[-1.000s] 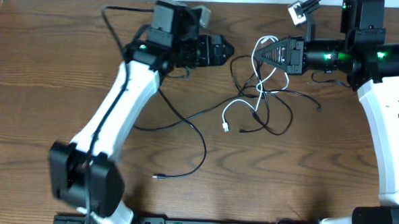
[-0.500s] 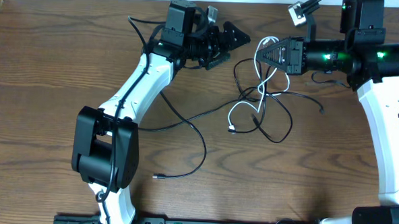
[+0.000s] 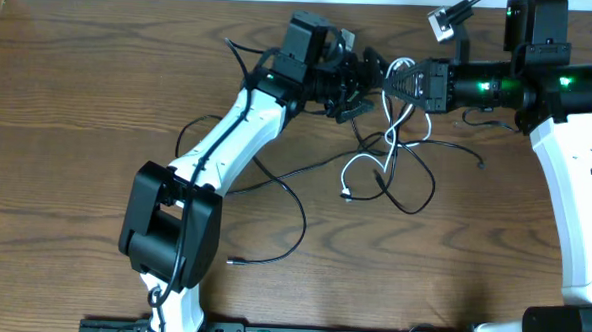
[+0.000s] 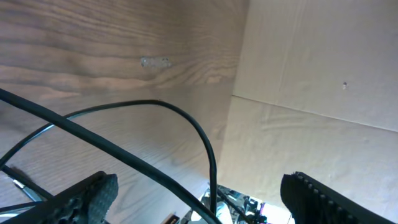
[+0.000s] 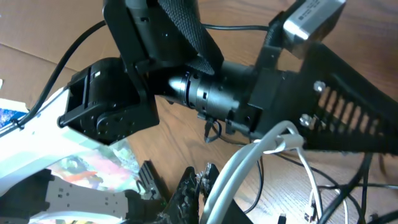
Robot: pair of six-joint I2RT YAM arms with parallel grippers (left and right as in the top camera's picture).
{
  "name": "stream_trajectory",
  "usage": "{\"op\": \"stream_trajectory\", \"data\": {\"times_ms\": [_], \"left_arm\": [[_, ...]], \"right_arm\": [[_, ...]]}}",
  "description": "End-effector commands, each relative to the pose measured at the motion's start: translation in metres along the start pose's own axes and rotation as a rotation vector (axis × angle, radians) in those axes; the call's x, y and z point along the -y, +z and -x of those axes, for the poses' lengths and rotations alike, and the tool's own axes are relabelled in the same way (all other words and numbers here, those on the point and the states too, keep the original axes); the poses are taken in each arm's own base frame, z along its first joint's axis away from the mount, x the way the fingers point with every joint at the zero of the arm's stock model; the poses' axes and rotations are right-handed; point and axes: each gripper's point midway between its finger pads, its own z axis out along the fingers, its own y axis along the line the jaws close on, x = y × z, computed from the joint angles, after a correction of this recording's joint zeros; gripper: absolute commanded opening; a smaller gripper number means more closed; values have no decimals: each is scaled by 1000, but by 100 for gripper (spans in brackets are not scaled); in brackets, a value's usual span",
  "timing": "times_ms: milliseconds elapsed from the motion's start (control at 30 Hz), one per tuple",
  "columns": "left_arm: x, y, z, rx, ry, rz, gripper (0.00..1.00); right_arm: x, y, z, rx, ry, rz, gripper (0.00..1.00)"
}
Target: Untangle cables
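Looking from overhead, you see your right end effector (image 3: 392, 78) clamped on the white cable (image 3: 345, 174). Your left end effector (image 3: 368, 84) faces it, jaws spread. Black cables (image 3: 304, 221) sprawl tangled across the desk (image 3: 79, 96) below.

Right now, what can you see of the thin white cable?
The thin white cable is a smooth, rubbery-looking cord, shorter than the thin black cables. Its upper loop sits in the right claw, apparently pinched there; from it the cord drops, crosses the black ones, curves left and ends in a small white plug hanging above the brown wooden table.
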Motion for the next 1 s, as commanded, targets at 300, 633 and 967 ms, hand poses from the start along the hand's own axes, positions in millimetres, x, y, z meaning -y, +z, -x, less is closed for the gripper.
{"op": "stream_trajectory", "data": {"times_ms": [300, 633, 967], "left_arm": [[-25, 35, -12, -22, -61, 67, 74], [-60, 25, 13, 96, 159, 228, 7], [-164, -62, 57, 212, 122, 668, 7]], "right_arm": [[-4, -1, -1, -3, -20, 7, 1], [12, -3, -2, -3, -1, -79, 1], [17, -80, 33, 207, -19, -32, 1]]}}
